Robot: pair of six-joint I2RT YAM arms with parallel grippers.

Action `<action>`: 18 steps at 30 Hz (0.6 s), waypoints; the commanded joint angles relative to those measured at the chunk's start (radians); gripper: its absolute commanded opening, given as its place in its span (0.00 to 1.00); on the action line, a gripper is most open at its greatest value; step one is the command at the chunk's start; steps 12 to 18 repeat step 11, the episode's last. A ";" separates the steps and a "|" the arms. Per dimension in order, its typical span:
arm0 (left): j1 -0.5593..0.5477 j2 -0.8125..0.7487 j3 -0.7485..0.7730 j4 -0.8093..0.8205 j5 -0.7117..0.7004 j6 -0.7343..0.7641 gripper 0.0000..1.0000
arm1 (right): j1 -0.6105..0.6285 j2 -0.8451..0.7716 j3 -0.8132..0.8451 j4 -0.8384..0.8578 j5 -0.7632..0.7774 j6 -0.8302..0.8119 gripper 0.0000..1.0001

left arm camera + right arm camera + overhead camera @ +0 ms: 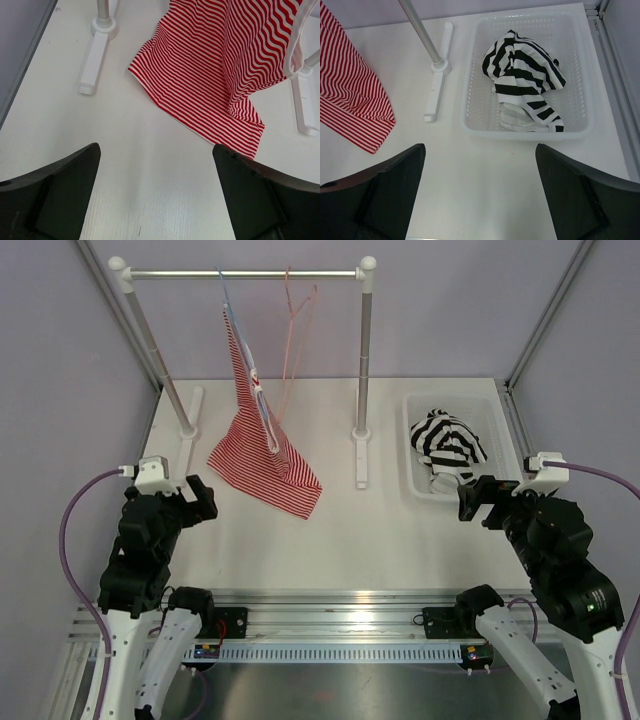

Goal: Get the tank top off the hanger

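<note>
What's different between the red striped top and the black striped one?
The red-and-white top has thin stripes; the black-and-white tank top has broad ones. The red-and-white top hangs from a blue hanger, its hem on the table; the tank top lies crumpled in a white basket. Both are striped cloth.

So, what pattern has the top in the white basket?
The tank top has bold black and white stripes; the right wrist view shows it best.

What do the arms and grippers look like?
The left arm and the right arm have white lower links and black upper links. Each wrist carries a white camera box with a purple cable. The left gripper and the right gripper have broad, dark wedge fingers.
</note>
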 commanded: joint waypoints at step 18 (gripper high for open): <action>0.003 -0.033 -0.004 0.052 0.028 0.011 0.99 | 0.011 0.018 -0.009 0.044 0.046 0.000 0.99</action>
